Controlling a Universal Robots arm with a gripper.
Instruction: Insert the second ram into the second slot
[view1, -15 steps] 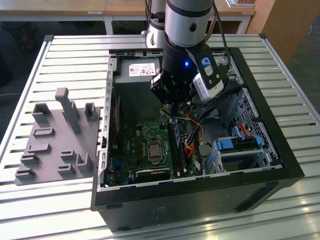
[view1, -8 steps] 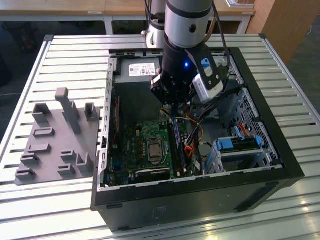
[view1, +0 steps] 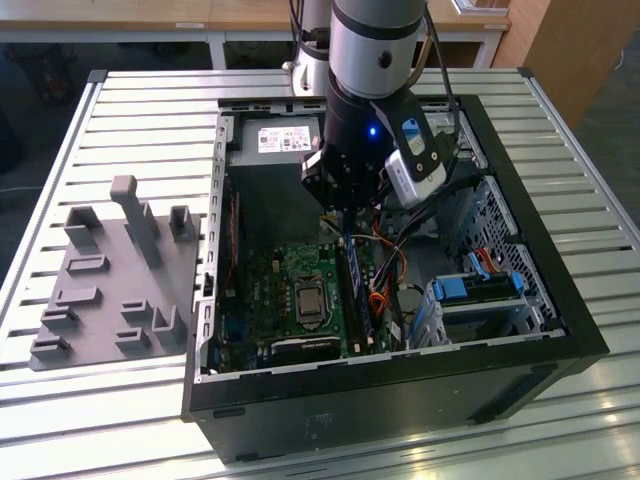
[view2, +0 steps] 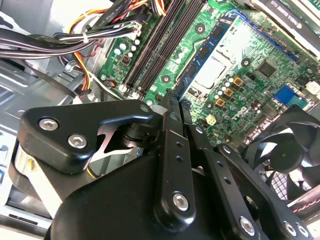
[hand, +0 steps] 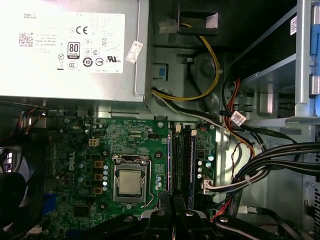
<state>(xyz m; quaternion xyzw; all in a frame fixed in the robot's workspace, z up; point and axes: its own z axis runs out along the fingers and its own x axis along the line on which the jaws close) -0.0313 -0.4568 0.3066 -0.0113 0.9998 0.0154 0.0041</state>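
Note:
The second ram (view2: 207, 50) is a thin dark-blue stick with black chips. It is held in my gripper's fingertips above the board, not yet in a slot, also seen in the first wrist view (hand: 170, 160) and in the exterior view (view1: 352, 285). Black slots (view2: 155, 45) run alongside it. My gripper (view2: 176, 101) is down inside the open computer case, fingers pressed together, with the tips holding the stick's near end. The gripper also shows in the first wrist view (hand: 171, 200) and the exterior view (view1: 345, 222).
The grey power supply (hand: 70, 45) fills the case's far end. The processor socket (hand: 131, 181) and a black fan (view2: 285, 150) sit beside the slots. Cable bundles (hand: 280, 155) cross toward the drive bay (view1: 480, 290). A grey fixture plate (view1: 110, 290) lies at the exterior view's left.

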